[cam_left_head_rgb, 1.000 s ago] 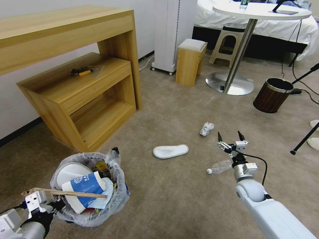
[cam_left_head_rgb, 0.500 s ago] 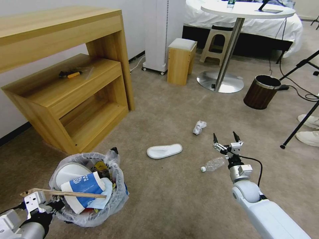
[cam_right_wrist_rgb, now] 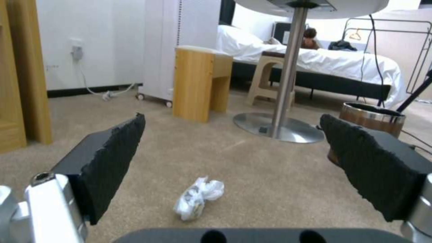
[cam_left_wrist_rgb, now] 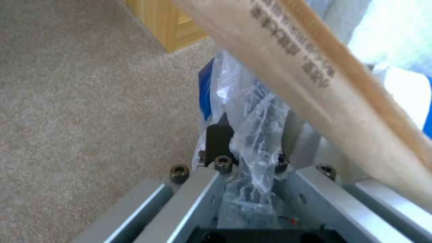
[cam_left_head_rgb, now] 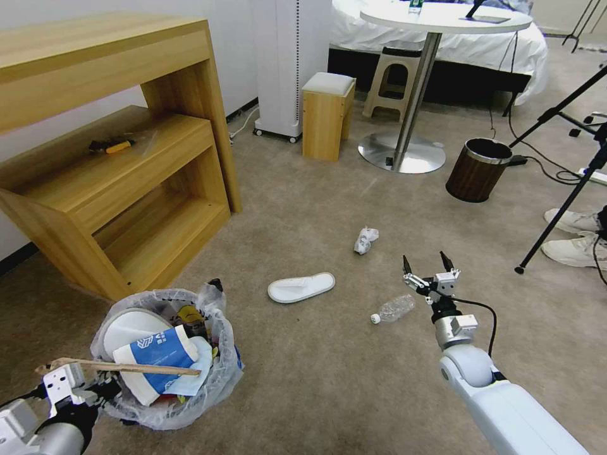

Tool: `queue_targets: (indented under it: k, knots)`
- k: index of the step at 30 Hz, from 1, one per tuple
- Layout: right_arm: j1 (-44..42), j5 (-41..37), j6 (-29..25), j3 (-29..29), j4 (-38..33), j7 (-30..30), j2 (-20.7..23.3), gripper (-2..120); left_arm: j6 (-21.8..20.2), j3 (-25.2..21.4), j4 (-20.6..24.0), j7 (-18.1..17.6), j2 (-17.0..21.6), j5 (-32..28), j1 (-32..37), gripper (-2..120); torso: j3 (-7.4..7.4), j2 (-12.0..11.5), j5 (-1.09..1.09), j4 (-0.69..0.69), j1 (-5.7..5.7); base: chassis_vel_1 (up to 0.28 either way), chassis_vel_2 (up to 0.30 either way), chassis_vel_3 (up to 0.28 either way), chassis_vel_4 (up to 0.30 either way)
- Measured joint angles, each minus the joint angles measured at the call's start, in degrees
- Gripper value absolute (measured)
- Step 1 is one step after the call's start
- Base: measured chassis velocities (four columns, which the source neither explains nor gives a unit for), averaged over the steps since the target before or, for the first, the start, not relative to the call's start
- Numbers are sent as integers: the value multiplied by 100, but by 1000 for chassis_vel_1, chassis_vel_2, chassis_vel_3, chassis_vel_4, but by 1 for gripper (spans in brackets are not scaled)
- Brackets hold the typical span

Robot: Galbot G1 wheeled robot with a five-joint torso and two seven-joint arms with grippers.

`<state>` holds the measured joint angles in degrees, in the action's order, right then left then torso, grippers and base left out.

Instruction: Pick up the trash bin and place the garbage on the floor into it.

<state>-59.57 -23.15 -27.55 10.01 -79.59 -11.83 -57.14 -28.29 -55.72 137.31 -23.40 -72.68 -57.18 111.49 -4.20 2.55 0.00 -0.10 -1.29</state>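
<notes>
The trash bin point(cam_left_head_rgb: 221, 379), lined with a crinkly bag, hangs at the lower left just above the floor point(cam_left_head_rgb: 329, 379). My left gripper point(cam_left_head_rgb: 76, 387) is shut on its bagged rim. In the left wrist view the gripper point(cam_left_wrist_rgb: 245, 148) pinches the bag's plastic point(cam_left_wrist_rgb: 252, 108) under a wooden stick point(cam_left_wrist_rgb: 315, 67). A blue-white paper cup point(cam_left_head_rgb: 161, 352) and the stick point(cam_left_head_rgb: 120, 367) lie on top. Garbage on the carpet: a white slipper point(cam_left_head_rgb: 301, 287), a clear bottle point(cam_left_head_rgb: 394, 309) and a white wad point(cam_left_head_rgb: 365, 239). My right gripper point(cam_left_head_rgb: 428, 260) is open, just right of the bottle; the wad point(cam_right_wrist_rgb: 198, 197) lies beyond the gripper point(cam_right_wrist_rgb: 232, 118).
A wooden desk with a low shelf point(cam_left_head_rgb: 107, 158) stands at the left. Farther off are a wooden stool point(cam_left_head_rgb: 325, 114), a round table's metal base point(cam_left_head_rgb: 401, 151) and a brown bin point(cam_left_head_rgb: 478, 169). A tripod leg point(cam_left_head_rgb: 556, 208) and a person's shoes point(cam_left_head_rgb: 572, 237) are at the right.
The whole picture has slid left, so the camera has turned right. The bin stays in the left gripper; the right gripper stays open by the bottle.
</notes>
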Motion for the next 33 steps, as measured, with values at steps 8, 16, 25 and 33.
queue_targets:
  k: [8,16,25,33]
  knots:
    - [60,80,34,-10,49,-21,-27,97,25,-33,-12,3,47,6,-7,0,0,0,0,-1,0,0,0,0,0]
    - [108,119,57,-48,80,-79,-43,97,25,-38,-23,-1,68,-7,-14,0,1,0,0,-1,0,-61,48,42,-53]
    - [112,125,34,-41,80,-86,-40,96,30,-49,-23,-4,73,-13,-12,0,-1,0,-3,-2,-2,-189,185,184,-195]
    - [96,151,-52,-26,95,-55,-20,97,72,-28,-27,-2,20,66,-2,0,-1,-1,0,-1,-2,-161,170,172,-155]
